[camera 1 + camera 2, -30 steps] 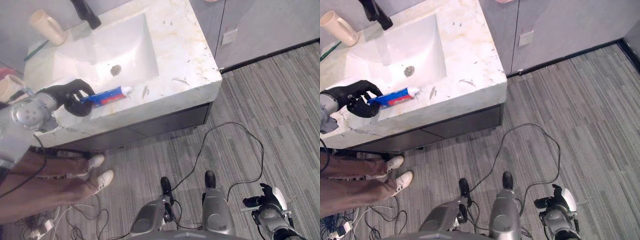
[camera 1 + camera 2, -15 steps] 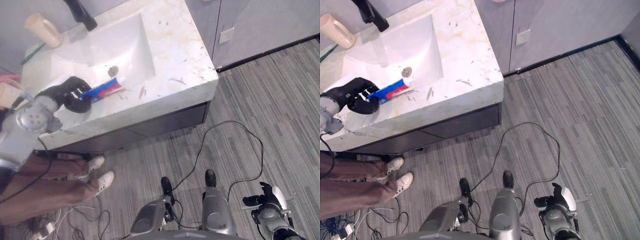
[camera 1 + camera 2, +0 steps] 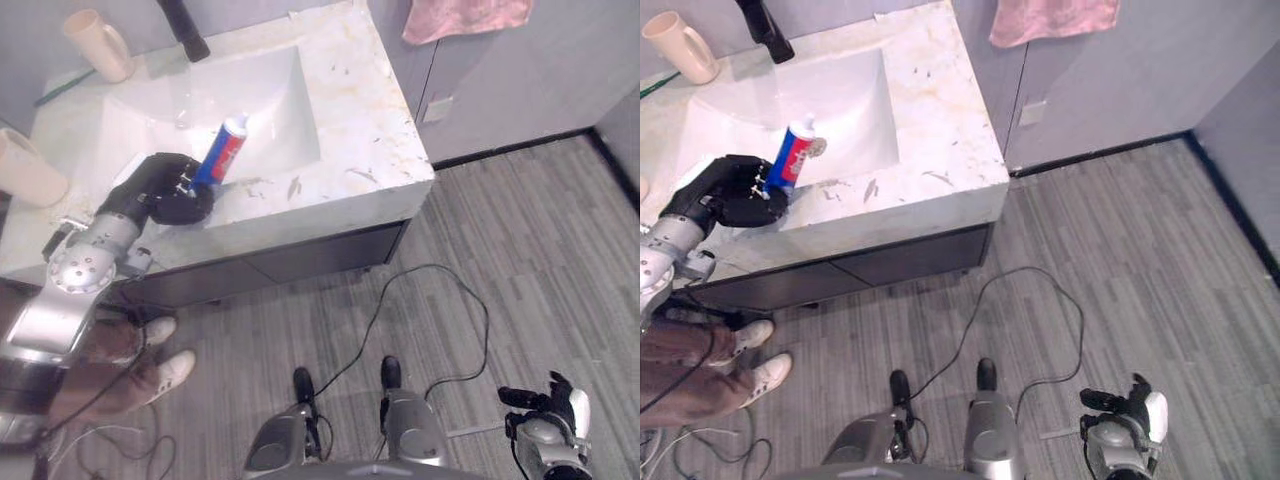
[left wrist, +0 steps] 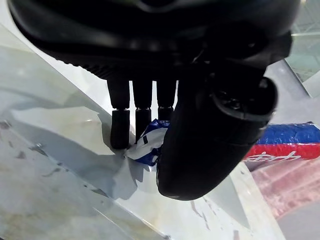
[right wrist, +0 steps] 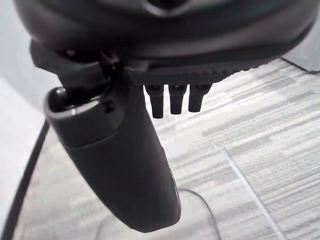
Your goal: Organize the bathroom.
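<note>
A blue, red and white toothpaste tube (image 3: 221, 150) is held by its crimped end in my left hand (image 3: 165, 190), whose fingers and thumb are curled round it above the front rim of the white sink counter (image 3: 370, 120). The tube tilts up, cap toward the basin (image 3: 250, 100). The left wrist view shows the thumb (image 4: 210, 140) and fingers pinching the tube (image 4: 285, 147). My right hand (image 3: 545, 420) hangs low over the floor at the lower right, fingers relaxed and holding nothing.
A beige cup (image 3: 95, 45) and a black faucet (image 3: 185, 30) stand at the back of the counter. Another beige cup (image 3: 25, 165) sits at the left edge. A pink towel (image 3: 465, 18) hangs on the grey wall. A person's legs and white shoes (image 3: 165, 365) are beside the cabinet.
My left hand has lifted the tube from nearly flat on the counter to a steep upward tilt. The whole picture has shifted, so the camera moved.
</note>
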`<state>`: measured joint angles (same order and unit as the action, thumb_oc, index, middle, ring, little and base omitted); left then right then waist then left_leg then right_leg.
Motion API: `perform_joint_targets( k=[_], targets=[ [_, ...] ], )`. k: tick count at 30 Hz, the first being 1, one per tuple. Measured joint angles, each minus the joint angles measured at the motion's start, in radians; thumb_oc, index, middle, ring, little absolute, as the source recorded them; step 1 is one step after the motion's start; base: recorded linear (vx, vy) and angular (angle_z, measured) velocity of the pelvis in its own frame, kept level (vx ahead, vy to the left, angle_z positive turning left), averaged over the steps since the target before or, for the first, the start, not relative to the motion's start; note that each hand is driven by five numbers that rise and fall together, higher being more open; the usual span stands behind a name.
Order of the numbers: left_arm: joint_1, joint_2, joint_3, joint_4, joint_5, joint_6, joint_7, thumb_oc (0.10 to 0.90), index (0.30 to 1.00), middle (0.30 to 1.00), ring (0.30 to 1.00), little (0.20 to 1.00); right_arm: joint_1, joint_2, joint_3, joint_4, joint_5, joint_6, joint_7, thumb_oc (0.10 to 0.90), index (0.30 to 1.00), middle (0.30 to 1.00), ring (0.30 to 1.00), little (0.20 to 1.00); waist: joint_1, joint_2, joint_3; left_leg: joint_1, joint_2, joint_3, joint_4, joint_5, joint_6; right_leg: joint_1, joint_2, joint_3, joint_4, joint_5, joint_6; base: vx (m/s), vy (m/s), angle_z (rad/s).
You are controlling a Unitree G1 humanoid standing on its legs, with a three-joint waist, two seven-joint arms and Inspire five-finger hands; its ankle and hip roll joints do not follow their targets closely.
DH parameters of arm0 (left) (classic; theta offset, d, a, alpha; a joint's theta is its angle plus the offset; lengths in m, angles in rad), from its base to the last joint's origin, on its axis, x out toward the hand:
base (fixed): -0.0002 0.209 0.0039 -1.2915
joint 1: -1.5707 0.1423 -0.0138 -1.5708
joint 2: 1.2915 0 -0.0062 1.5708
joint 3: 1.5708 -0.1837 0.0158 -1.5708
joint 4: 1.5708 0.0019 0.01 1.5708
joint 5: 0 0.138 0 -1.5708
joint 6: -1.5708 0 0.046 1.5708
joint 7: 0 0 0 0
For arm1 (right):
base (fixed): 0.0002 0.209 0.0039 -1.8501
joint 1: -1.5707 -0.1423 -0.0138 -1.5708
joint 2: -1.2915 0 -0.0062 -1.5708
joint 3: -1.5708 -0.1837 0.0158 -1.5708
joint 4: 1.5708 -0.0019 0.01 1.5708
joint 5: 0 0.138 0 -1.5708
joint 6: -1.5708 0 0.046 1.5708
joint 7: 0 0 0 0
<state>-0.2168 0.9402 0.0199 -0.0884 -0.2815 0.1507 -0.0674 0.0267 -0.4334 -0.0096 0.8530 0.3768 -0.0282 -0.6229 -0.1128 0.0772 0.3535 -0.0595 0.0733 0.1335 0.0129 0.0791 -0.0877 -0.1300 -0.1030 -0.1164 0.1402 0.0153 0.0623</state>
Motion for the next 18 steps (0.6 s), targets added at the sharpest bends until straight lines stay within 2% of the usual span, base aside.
perform_joint_targets(
  k=[3, 6, 7, 10, 12, 14, 18],
  targets=[
    [0.023, 0.0, 0.007, -0.01, 0.0, -0.001, -0.017, 0.4, 0.3, 0.3, 0.3, 0.3, 0.034, 0.0, -0.094, -0.093, 0.033, -0.022, -0.066, 0.8, 0.9, 0.9, 0.9, 0.9, -0.014, -0.029, -0.01, 0.02, 0.008, 0.001, -0.001, -0.003, -0.003, 0.036, 0.01, 0.0, -0.035, 0.015, -0.004, 0.06, -0.04, -0.04],
    [0.086, -0.017, 0.036, -0.035, 0.0, 0.006, -0.033, 0.4, 0.3, 0.3, 0.3, 0.3, 0.083, -0.01, -0.239, -0.253, 0.031, -0.025, -0.101, 0.8, 0.9, 0.9, 0.9, 0.9, -0.027, -0.039, -0.016, 0.051, 0.01, 0.004, -0.001, -0.019, -0.008, 0.081, 0.02, 0.002, -0.068, 0.019, -0.004, 0.07, -0.01, -0.05],
    [0.1, -0.031, 0.038, -0.042, 0.0, 0.006, -0.035, 0.4, 0.3, 0.3, 0.3, 0.3, 0.089, -0.048, -0.275, -0.307, 0.031, -0.025, -0.133, 0.8, 0.9, 0.9, 0.9, 0.9, -0.029, -0.042, -0.024, 0.054, 0.012, 0.005, -0.001, -0.021, -0.009, 0.088, 0.022, 0.003, -0.076, 0.021, -0.004, 0.08, 0.008, -0.07],
    [0.107, -0.071, 0.055, -0.045, 0.0, 0.013, -0.044, 0.4, 0.3, 0.3, 0.3, 0.3, 0.106, -0.143, -0.396, -0.487, 0.025, 0.037, -0.163, 0.8, 0.9, 0.9, 0.9, 0.9, -0.03, -0.046, -0.03, 0.067, 0.01, 0.01, -0.004, -0.022, -0.008, 0.101, 0.022, 0.009, -0.09, 0.034, -0.008, 0.08, 0.015, -0.05],
    [0.108, -0.079, 0.056, -0.049, 0.0, 0.019, -0.042, 0.4, 0.3, 0.3, 0.3, 0.3, 0.091, -0.21, -0.437, -0.6, -0.01, 0.086, -0.172, 0.8, 0.9, 0.9, 0.9, 0.9, -0.031, -0.054, -0.038, 0.069, 0.01, 0.014, -0.004, -0.023, -0.006, 0.101, 0.022, 0.012, -0.092, 0.037, -0.009, 0.04, 0.01, -0.06],
    [0.108, -0.079, 0.054, -0.05, 0.0, 0.025, -0.041, 0.4, 0.3, 0.3, 0.3, 0.3, 0.054, -0.248, -0.44, -0.67, -0.029, 0.105, -0.171, 0.8, 0.9, 0.9, 0.9, 0.9, -0.032, -0.066, -0.052, 0.069, 0.011, 0.016, -0.003, -0.022, -0.006, 0.1, 0.024, 0.014, -0.093, 0.038, -0.009, 0.05, 0.014, -0.03],
    [0.103, -0.079, 0.037, -0.049, -0.001, 0.024, -0.014, 0.4, 0.3, 0.3, 0.3, 0.3, -0.036, -0.282, -0.397, -0.715, -0.073, 0.148, -0.141, 0.8, 0.9, 0.9, 0.9, 0.9, -0.03, -0.08, -0.072, 0.073, 0.012, 0.025, -0.004, -0.023, -0.005, 0.102, 0.026, 0.016, -0.095, 0.039, -0.01, 0.05, 0.005, -0.02]
  ],
)
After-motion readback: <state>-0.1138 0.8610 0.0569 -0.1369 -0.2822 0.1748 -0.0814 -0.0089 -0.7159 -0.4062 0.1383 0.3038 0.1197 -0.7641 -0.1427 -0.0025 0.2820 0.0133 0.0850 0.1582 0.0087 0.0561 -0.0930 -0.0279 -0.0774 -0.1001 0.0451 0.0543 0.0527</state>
